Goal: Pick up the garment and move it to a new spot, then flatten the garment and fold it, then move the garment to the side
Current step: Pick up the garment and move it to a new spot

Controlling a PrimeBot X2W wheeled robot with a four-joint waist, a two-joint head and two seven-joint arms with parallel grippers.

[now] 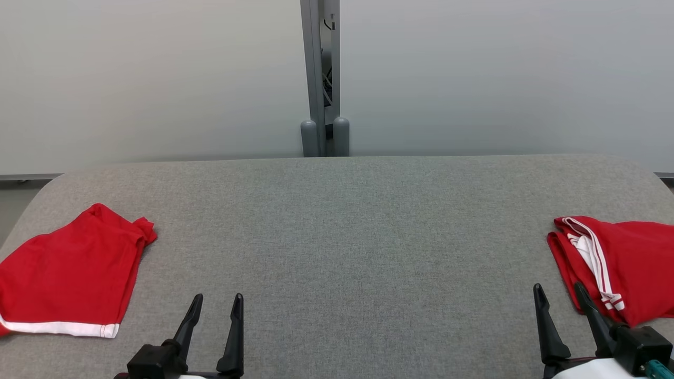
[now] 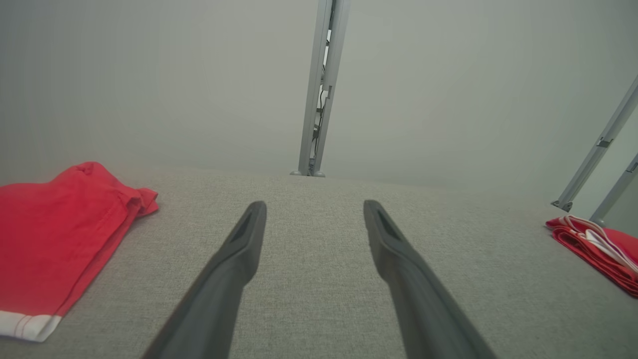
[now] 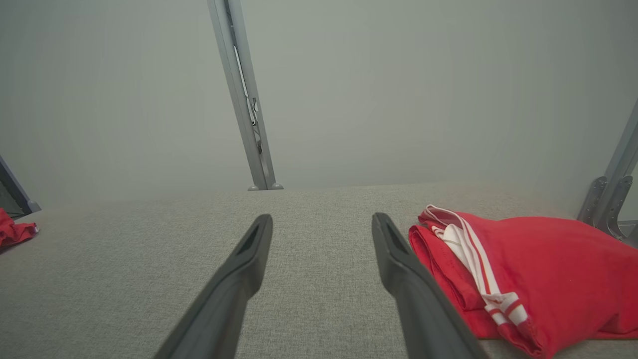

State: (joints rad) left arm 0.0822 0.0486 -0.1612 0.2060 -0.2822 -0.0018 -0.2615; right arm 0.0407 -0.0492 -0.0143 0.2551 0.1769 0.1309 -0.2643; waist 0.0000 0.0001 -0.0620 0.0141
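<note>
At nine o'clock on the table [image 1: 337, 221] the left garment [image 1: 68, 273] lies flat. It is smooth red knit, roughly a trapezoid, with a white band along its near hem and a bunched corner at its far end. At three o'clock the right garment [image 1: 621, 263] lies folded in soft layers, also red, with narrow white stripes along its inner edge. The table's cover is grey woven cloth, finely textured, with rounded far corners. The left gripper [image 1: 219, 296] at seven o'clock and the right gripper [image 1: 557, 286] at five both hold their dark tapered fingers apart, empty. The right one's outer finger is just beside the right garment. At twelve o'clock a grey metal post [image 1: 319, 79] rises before a pale matte wall [image 1: 158, 79].
</note>
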